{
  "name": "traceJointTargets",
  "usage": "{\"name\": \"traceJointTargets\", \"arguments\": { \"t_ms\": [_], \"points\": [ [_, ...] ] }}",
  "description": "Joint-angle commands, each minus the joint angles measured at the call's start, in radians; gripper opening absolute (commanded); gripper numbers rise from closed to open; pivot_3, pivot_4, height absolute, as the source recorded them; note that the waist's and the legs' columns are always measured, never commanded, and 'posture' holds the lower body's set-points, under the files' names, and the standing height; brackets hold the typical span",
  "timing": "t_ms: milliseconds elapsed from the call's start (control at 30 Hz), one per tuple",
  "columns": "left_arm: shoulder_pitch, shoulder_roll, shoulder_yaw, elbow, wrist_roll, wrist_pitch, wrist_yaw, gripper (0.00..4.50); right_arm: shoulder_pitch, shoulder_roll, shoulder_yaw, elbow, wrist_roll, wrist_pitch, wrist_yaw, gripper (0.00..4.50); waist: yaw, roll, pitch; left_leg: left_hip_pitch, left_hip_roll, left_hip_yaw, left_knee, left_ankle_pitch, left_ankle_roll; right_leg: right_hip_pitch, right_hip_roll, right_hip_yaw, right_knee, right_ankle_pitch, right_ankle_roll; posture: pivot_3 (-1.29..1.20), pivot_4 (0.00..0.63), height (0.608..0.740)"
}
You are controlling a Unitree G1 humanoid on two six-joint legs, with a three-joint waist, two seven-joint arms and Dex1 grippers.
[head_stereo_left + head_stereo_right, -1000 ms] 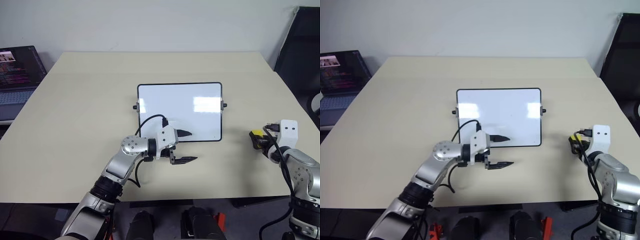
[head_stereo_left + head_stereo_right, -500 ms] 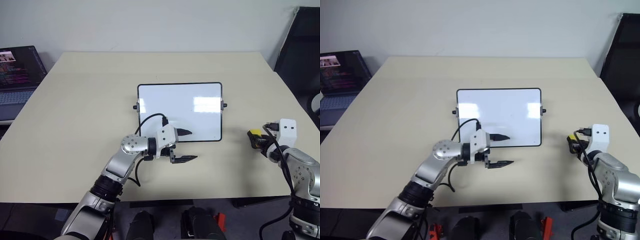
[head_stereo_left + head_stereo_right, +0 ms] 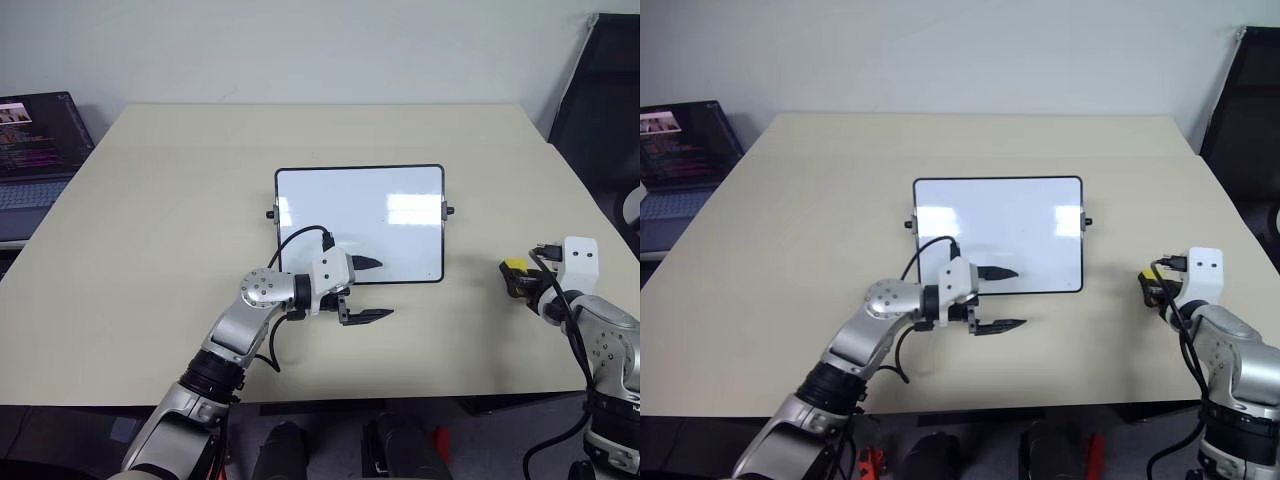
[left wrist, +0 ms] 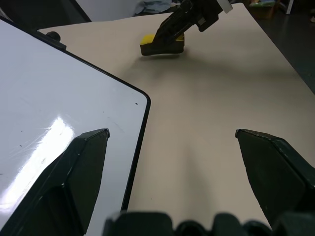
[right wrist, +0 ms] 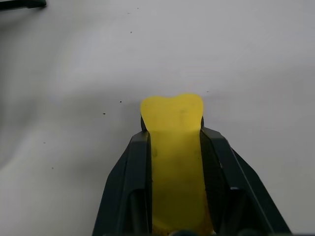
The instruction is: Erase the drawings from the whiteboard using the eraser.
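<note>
The whiteboard stands propped up in the middle of the table, its white face bearing only glare patches; the drawings are out of view. My left gripper is open at the board's near edge. One finger hangs over the board's corner and the other over bare table. To the right of the board, my right gripper is shut on the yellow eraser, low over the table and apart from the board. The eraser has a dark underside.
A beige table carries everything. An open laptop stands off its left edge. A black chair is at the far right. Bare tabletop separates the board's right side from the eraser.
</note>
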Motion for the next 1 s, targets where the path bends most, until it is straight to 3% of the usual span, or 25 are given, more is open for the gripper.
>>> {"name": "traceJointTargets", "arguments": {
  "t_ms": [33,133,233,300,433,467,500,667,767,1000],
  "points": [
    [-0.015,-0.003,0.016,-0.011,0.004,-0.018,0.01,4.5,-0.004,-0.023,-0.01,-0.043,0.019,-0.019,0.017,1.49,0.0,0.0,0.0,0.0,0.0,0.0,0.0,0.0,0.0,0.0,0.0,0.0,0.0,0.0,0.0,0.0,0.15,0.74],
    [-0.017,-0.004,0.02,-0.01,0.004,-0.016,0.012,4.5,-0.007,-0.026,-0.004,-0.028,0.003,-0.002,0.003,1.76,0.0,0.0,0.0,0.0,0.0,0.0,0.0,0.0,0.0,0.0,0.0,0.0,0.0,0.0,0.0,0.0,0.15,0.74],
    [-0.016,-0.004,0.022,-0.006,0.005,-0.018,0.014,4.5,-0.008,-0.026,-0.007,-0.035,0.019,-0.019,0.021,1.76,0.0,0.0,0.0,0.0,0.0,0.0,0.0,0.0,0.0,0.0,0.0,0.0,0.0,0.0,0.0,0.0,0.15,0.74],
    [-0.014,-0.006,0.021,-0.01,0.005,-0.016,0.017,4.5,-0.002,-0.03,-0.003,-0.039,0.014,-0.025,0.023,2.17,0.0,0.0,0.0,0.0,0.0,0.0,0.0,0.0,0.0,0.0,0.0,0.0,0.0,0.0,0.0,0.0,0.15,0.74],
    [-0.013,-0.007,0.02,-0.012,0.006,-0.017,0.022,4.5,-0.001,-0.03,0.004,-0.018,-0.008,-0.038,0.005,3.55,0.0,0.0,0.0,0.0,0.0,0.0,0.0,0.0,0.0,0.0,0.0,0.0,0.0,0.0,0.0,0.0,0.15,0.74],
    [-0.013,-0.006,0.022,-0.011,0.006,-0.017,0.022,4.5,0.0,-0.034,0.008,-0.02,-0.006,-0.037,0.009,3.62,0.0,0.0,0.0,0.0,0.0,0.0,0.0,0.0,0.0,0.0,0.0,0.0,0.0,0.0,0.0,0.0,0.15,0.74],
    [-0.013,-0.006,0.023,-0.01,0.006,-0.018,0.022,4.5,0.0,-0.035,0.009,-0.023,-0.001,-0.032,0.011,3.98,0.0,0.0,0.0,0.0,0.0,0.0,0.0,0.0,0.0,0.0,0.0,0.0,0.0,0.0,0.0,0.0,0.15,0.74],
    [-0.01,-0.005,0.023,-0.015,0.006,-0.015,0.022,4.5,0.002,-0.031,0.005,-0.032,0.001,-0.024,0.004,3.98,0.0,0.0,0.0,0.0,0.0,0.0,0.0,0.0,0.0,0.0,0.0,0.0,0.001,0.0,0.0,0.0,0.15,0.74],
    [-0.01,-0.006,0.024,-0.015,0.006,-0.014,0.023,4.5,-0.001,-0.024,-0.018,-0.045,0.028,-0.025,0.018,4.47,0.0,0.0,0.0,0.0,0.0,0.0,0.0,0.0,0.0,0.0,0.0,0.0,0.001,0.0,0.0,0.0,0.15,0.74],
    [0.012,0.001,0.03,-0.04,0.004,0.002,0.036,4.5,-0.004,-0.025,-0.03,-0.071,0.047,-0.009,0.002,4.47,0.0,0.0,0.0,0.0,0.0,0.0,0.0,0.0,0.0,0.0,0.0,0.0,0.001,0.0,0.0,0.0,0.15,0.74]
  ]
}}
